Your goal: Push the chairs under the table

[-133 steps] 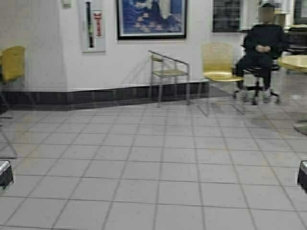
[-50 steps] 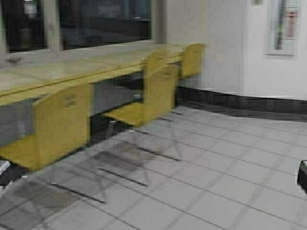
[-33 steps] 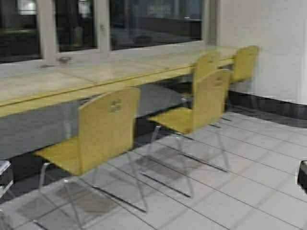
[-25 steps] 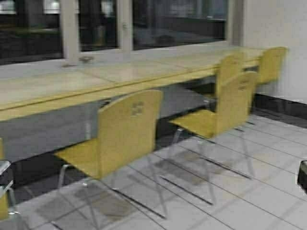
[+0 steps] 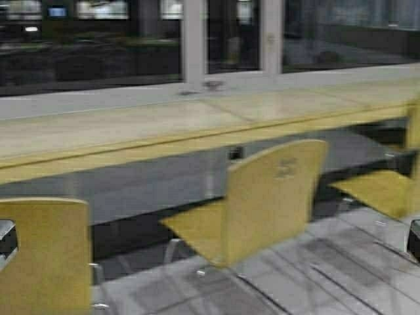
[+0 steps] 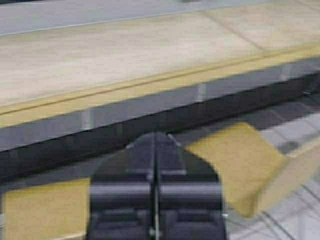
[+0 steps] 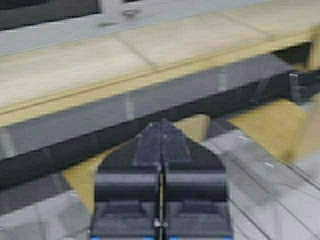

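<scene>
The table [image 5: 131,134] is a long pale yellow-wood counter that runs across the high view below dark windows. Three chairs stand pulled out in front of it. The middle chair [image 5: 275,197] has its back towards me and its seat pointing at the table. A second chair [image 5: 42,256] is at the lower left and a third chair [image 5: 380,190] at the right edge. My left gripper [image 5: 5,239] and right gripper [image 5: 414,239] sit low at the view's two sides, near the chairs. Both are shut and hold nothing: left gripper [image 6: 156,135], right gripper [image 7: 161,122].
A dark panel [image 5: 151,190] runs under the table's front edge. Grey floor tiles [image 5: 315,275] lie between me and the chairs. Chrome legs [image 5: 174,252] hold up the middle chair. A window frame post [image 5: 193,39] rises behind the counter.
The robot has turned left and the whole scene has slid right. The chair seen at left is now in the middle, and another chair has come in at the lower left.
</scene>
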